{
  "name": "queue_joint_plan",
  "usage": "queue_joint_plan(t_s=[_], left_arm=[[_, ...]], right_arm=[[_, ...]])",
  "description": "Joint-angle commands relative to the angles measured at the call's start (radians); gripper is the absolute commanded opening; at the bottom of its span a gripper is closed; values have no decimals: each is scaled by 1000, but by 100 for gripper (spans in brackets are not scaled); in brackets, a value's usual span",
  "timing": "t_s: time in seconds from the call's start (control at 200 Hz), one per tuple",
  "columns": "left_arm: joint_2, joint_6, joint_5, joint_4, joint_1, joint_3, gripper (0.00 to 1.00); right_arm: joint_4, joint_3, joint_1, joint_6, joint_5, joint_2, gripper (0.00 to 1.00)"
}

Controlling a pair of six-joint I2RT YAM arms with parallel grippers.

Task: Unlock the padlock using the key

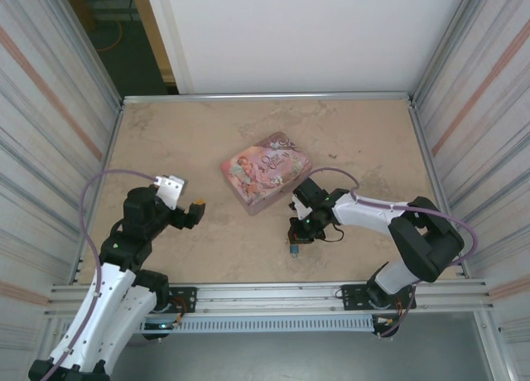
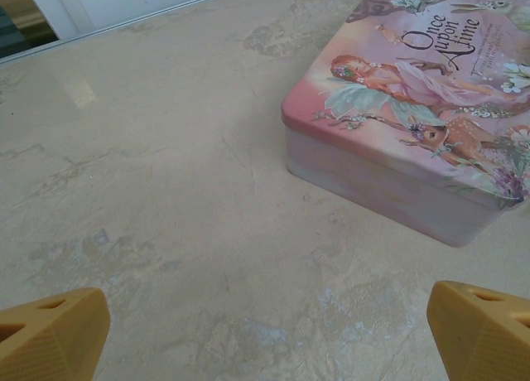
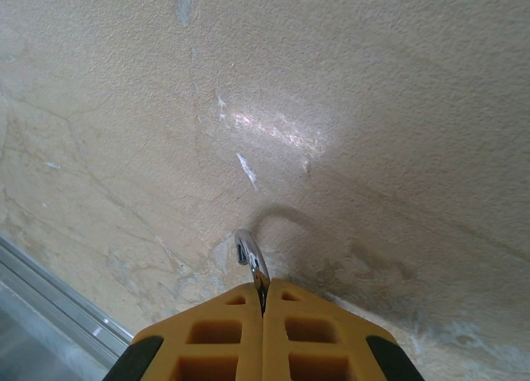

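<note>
Padlock (image 1: 294, 250): tiny, blue body, seen from above as a small blue fleck right at the tip of the right gripper (image 1: 296, 234), on its near-edge side, low against the table (image 1: 207, 141). It is too small in the overhead view to tell whether it rests on the surface or hangs just clear. In that gripper's wrist view a thin, bright, silvery strip (image 3: 249, 258) sticks out from between the fingertips, bent like the top of a shackle, and throws an arched shadow on the table ahead of it. Blue body hidden from this angle, so the strip reads as the shackle, though that is not certain. Right gripper closed: the two yellow fingers (image 3: 215, 331) are pressed together with only a hairline seam between them, and the strip is pinched in that seam at the very tip. Pink illustrated tin (image 1: 265, 172) lies just beyond and to the left of this gripper, apart from it, lid on, flat on the table. Metal rail (image 3: 50, 290) runs off to the lower left of the fingers in the wrist view. Left gripper (image 2: 267, 331) spread wide over bare table, one yellow fingertip in each lower corner of its wrist view, nothing between them. Tin sits ahead and to its right, near corner toward it, not touching. Padlock lies well to the right of this gripper, past the tin's near corner.
</note>
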Motion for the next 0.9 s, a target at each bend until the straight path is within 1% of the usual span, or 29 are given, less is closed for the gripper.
queue_joint_plan(t_s=[0.0, 0.105, 0.276, 0.386, 0.701, 0.897], left_arm=[[-1, 16, 0, -5, 6, 33, 99], [1, 16, -1, -5, 5, 34, 99], [2, 15, -1, -4, 5, 34, 99], [4, 15, 1, -3, 5, 34, 99], [5, 15, 1, -4, 6, 34, 99], [6, 15, 1, -4, 6, 34, 99]], right_arm=[[-15, -12, 8, 12, 36, 14, 4], [-17, -7, 8, 9, 43, 9, 7], [-18, -9, 8, 4, 62, -14, 15], [-23, -8, 8, 2, 77, -29, 22], [-42, -3, 8, -3, 127, -97, 37], [-70, 10, 4, -23, 183, -159, 50]])
